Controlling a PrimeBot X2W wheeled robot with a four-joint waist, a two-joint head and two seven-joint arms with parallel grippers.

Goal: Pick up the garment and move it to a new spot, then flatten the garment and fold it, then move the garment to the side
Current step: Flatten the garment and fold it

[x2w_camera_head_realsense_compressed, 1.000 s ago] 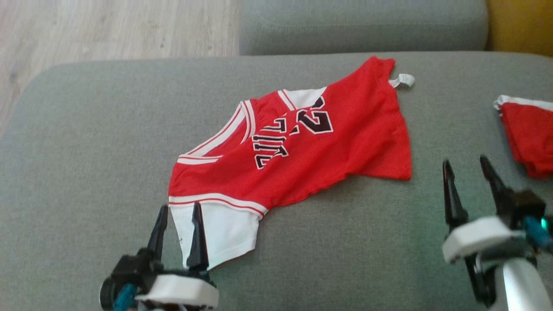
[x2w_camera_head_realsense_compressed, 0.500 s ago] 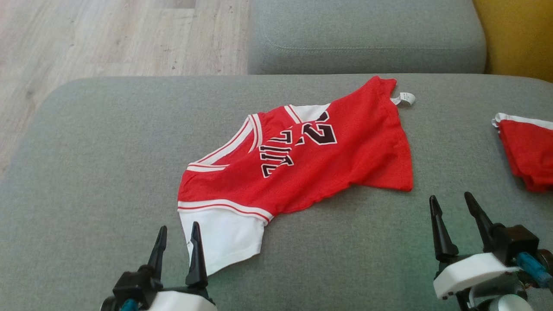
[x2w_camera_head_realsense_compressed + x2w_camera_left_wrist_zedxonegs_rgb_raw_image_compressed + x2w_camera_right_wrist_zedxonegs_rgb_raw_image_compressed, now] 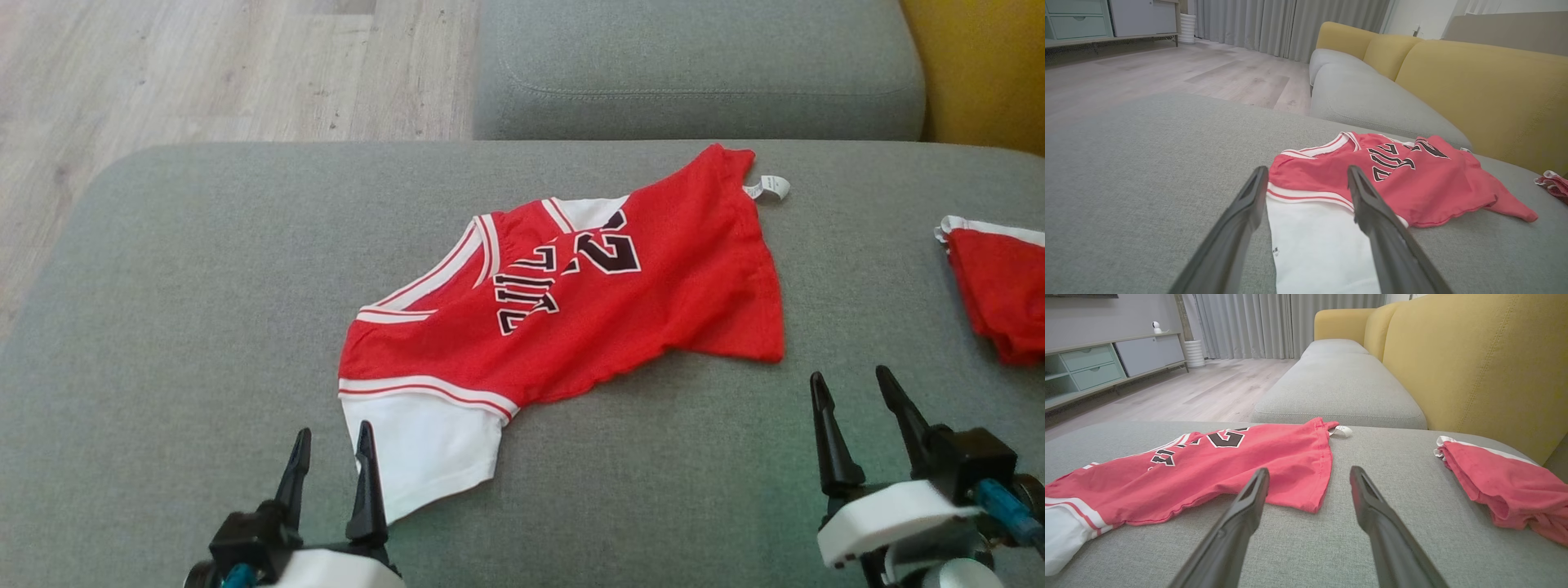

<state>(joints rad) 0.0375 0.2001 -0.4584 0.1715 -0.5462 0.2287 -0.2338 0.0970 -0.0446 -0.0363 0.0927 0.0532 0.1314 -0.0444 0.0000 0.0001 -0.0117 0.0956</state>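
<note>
Red garment (image 3: 571, 302), head view: slants across the grey cushion (image 3: 163, 286), near-left to far-right; white end (image 3: 420, 453) just ahead of the left gripper (image 3: 335, 430), the nearer one.
Left wrist view: fingers (image 3: 1241, 220) spread, empty, white end between them.
Right wrist view: right gripper (image 3: 1309, 471) also parted, empty; red hem corner (image 3: 1310, 502) just ahead-left.

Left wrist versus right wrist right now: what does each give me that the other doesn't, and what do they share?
Left wrist, not right: the left gripper, open, its fingers straddling the edge of the white sleeve of the jersey. Right wrist, not left: the right gripper, open, over bare cushion just short of the jersey's hem corner, and a clear look at the tag. Both: the jersey lying rumpled, the grey cushion, the yellow backrest, and the second red garment off to the side.
</note>
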